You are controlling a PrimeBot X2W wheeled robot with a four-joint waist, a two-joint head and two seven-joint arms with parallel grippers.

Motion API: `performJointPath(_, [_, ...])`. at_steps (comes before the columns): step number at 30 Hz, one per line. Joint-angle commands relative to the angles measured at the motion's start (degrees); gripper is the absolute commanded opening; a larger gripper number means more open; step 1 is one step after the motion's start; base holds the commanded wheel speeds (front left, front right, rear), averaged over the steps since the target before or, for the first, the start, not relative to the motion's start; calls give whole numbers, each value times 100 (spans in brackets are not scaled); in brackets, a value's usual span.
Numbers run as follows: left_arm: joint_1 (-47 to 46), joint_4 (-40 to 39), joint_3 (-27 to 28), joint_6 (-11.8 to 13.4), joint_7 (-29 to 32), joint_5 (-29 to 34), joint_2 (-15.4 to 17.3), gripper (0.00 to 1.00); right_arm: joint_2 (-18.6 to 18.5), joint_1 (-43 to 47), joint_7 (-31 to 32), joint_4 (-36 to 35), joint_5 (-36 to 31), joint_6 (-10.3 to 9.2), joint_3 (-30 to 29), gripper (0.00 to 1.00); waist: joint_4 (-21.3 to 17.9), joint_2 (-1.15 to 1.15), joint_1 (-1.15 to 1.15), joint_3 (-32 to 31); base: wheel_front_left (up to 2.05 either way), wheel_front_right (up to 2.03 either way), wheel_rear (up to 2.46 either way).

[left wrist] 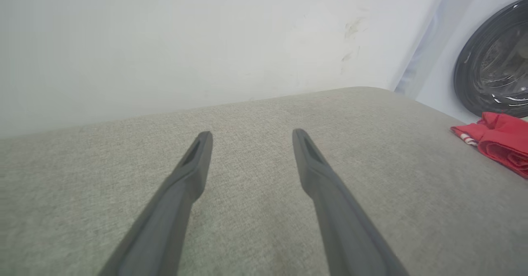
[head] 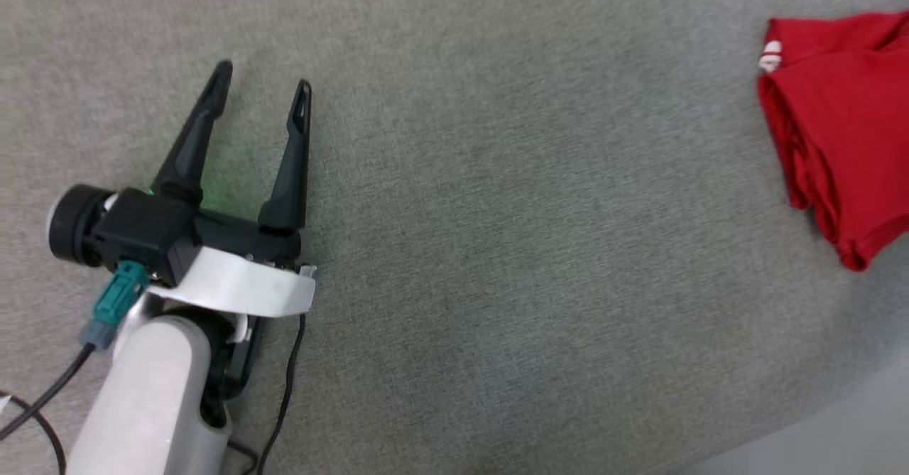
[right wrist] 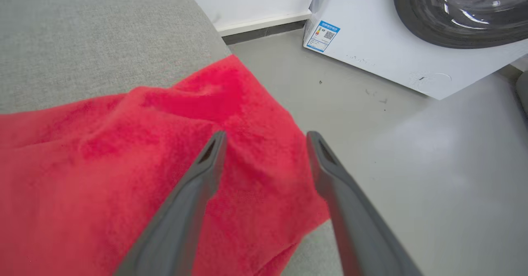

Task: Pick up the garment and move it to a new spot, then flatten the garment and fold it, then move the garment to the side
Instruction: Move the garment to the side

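**A:** Where is the garment (head: 838, 127) sitting?

**B:** It's a compact red bundle at the rim of the grey cushion (head: 497, 248). It lies right under the right gripper (right wrist: 266, 138) and spreads off to that gripper's left. Past the gripper's right finger are the floor (right wrist: 412, 164) and a washing machine (right wrist: 371, 53).

**A:** Is that gripper holding it?

**B:** No. Its fingers are spread with no cloth pinched between them. I can't tell whether the tips brush the fabric, because the view is soft up close.

**A:** And the other arm?

**B:** The left gripper (head: 263, 77) is spread wide and empty over bare cushion, with the garment well off to its right. I'd guess it's moving to keep out of the way.

**A:** Why put the bundle at the edge?

**B:** The task ends with moving the garment aside. A layered bundle at the rim under slack jaws looks to me like that last placement, done or nearly so. One corner reaches the cushion's edge, so it could slide off if nudged.
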Motion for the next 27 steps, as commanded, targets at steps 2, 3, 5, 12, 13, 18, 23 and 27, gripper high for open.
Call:
performJointPath(2, [219,121,12,49,-113,-71,-70,100,-49,255,-93,-92,-43,-5,68,100,1,0,-1,-458,0,0,0])
performJointPath(3, [294,190,12,53,-163,-105,-98,100,-37,357,-110,-142,-12,-5,91,100,14,0,-1,-605,0,0,0])
performJointPath(5, [450,323,39,106,-259,-176,-160,100,-39,582,-163,-310,-4,-5,171,100,46,0,-1,-891,0,0,0])
performJointPath(12, [1113,699,155,260,-495,-463,-368,100,235,1784,-179,-1183,219,-5,318,100,257,0,-1,-1813,0,0,0])
performJointPath(13, [1185,741,165,276,-516,-498,-391,100,296,1977,-168,-1338,257,-5,322,100,298,0,-1,-1909,0,0,0])
performJointPath(18, [1504,963,195,310,-586,-648,-478,100,682,2900,-76,-2186,307,-5,342,100,552,0,-1,-2304,0,0,0])
performJointPath(23, [1637,1159,220,325,-646,-726,-545,100,1058,3514,18,-2873,278,-5,421,100,820,0,-1,-2532,0,0,0])
performJointPath(27, [1713,1346,282,328,-708,-807,-604,100,1427,3955,99,-3498,239,-5,503,100,1126,0,-1,-2702,0,0,0])
